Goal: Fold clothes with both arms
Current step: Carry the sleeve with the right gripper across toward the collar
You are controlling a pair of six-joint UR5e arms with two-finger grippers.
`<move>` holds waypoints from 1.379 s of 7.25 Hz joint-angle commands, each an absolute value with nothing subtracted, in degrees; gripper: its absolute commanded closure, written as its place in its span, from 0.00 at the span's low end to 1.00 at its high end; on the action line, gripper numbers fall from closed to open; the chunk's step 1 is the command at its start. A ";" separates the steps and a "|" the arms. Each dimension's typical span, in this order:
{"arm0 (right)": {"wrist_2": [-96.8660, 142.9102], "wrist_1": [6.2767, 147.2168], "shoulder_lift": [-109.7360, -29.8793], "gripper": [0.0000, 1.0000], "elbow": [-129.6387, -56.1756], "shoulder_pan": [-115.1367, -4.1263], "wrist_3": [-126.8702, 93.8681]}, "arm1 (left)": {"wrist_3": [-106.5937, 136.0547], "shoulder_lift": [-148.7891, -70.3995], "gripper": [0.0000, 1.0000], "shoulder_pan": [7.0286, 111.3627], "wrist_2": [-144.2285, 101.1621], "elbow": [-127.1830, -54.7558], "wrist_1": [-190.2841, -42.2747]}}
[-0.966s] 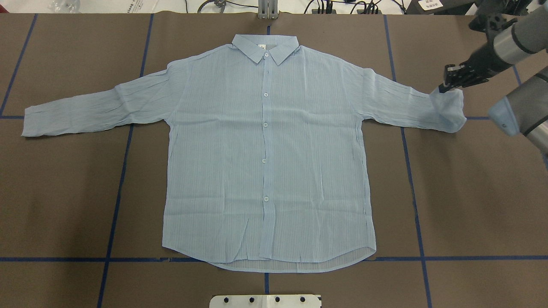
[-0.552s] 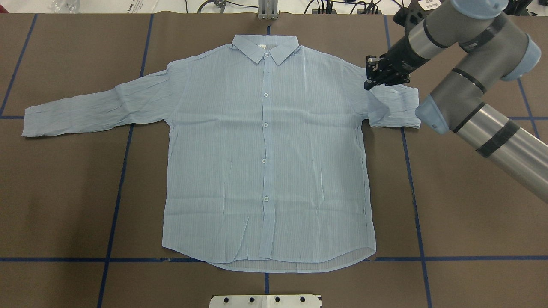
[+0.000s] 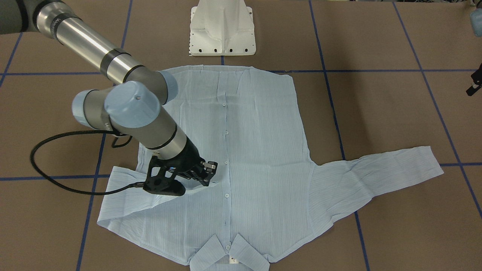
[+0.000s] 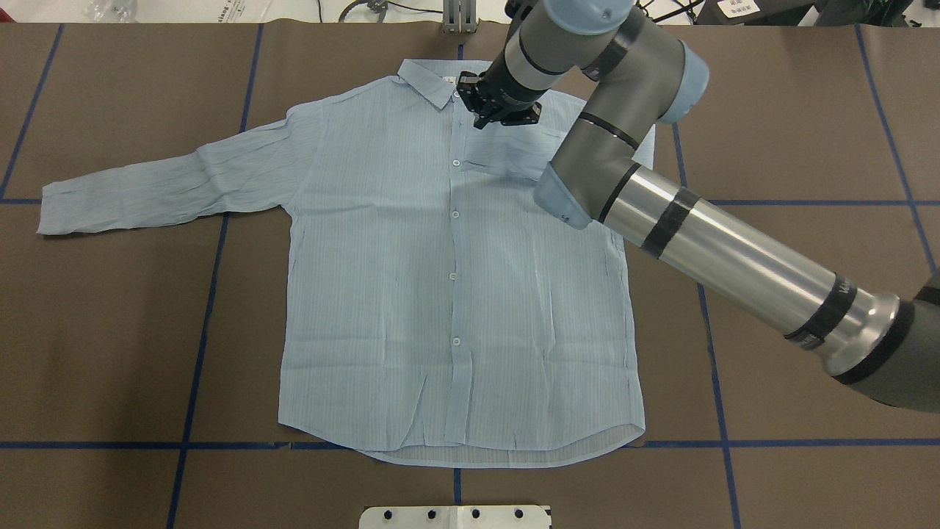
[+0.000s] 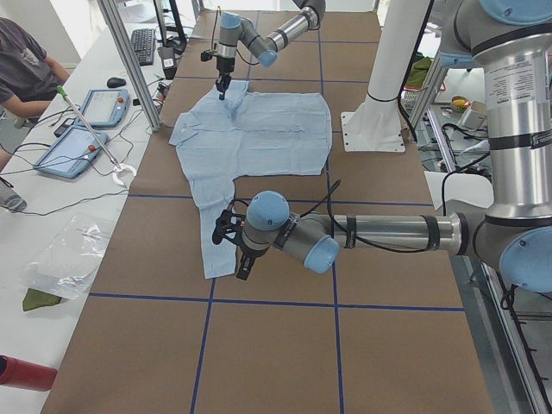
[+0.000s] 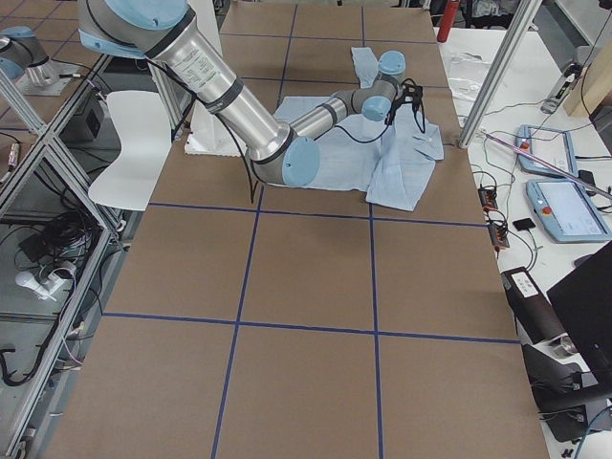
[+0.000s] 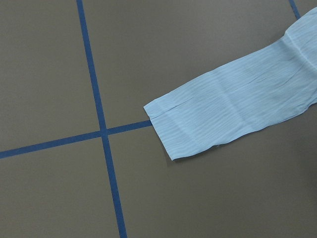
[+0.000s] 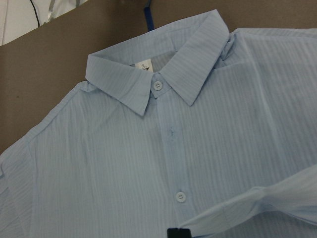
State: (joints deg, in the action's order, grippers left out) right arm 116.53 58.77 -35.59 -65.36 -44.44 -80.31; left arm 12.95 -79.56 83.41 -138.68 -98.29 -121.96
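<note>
The light blue shirt [image 4: 455, 294] lies flat and buttoned on the brown table, collar [image 4: 433, 77] at the far side. My right gripper [image 4: 490, 114] is shut on one sleeve's cuff [image 3: 201, 187] and holds it just above the chest beside the collar. That sleeve [image 4: 507, 158] is folded across the shirt front. In the right wrist view the cuff [image 8: 257, 203] hangs over the placket. The other sleeve [image 4: 147, 191] lies stretched out flat; its cuff [image 7: 198, 124] shows in the left wrist view. My left gripper [image 5: 239, 259] hovers by that cuff; it is open.
The white pedestal base [image 3: 222, 30] stands at the table's near edge behind the shirt hem. Blue tape lines [image 4: 198, 330] cross the brown table cover [image 4: 808, 330]. An operator [image 5: 21, 73] and tablets [image 5: 86, 129] sit beyond the far edge.
My right gripper has carried the sleeve cuff leftwards, from out beyond the shirt's side to over the chest by the collar. The sleeve now folds over the shirt front.
</note>
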 commanded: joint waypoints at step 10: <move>103.19 50.54 -24.43 1.00 -53.62 -36.30 -89.91 | 13.01 -79.19 0.00 83.32 -139.31 -98.26 -121.99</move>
State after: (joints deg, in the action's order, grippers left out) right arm 104.37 51.73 -24.62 -54.23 -36.78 -89.22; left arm 13.01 -79.20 83.36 -139.31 -98.34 -122.00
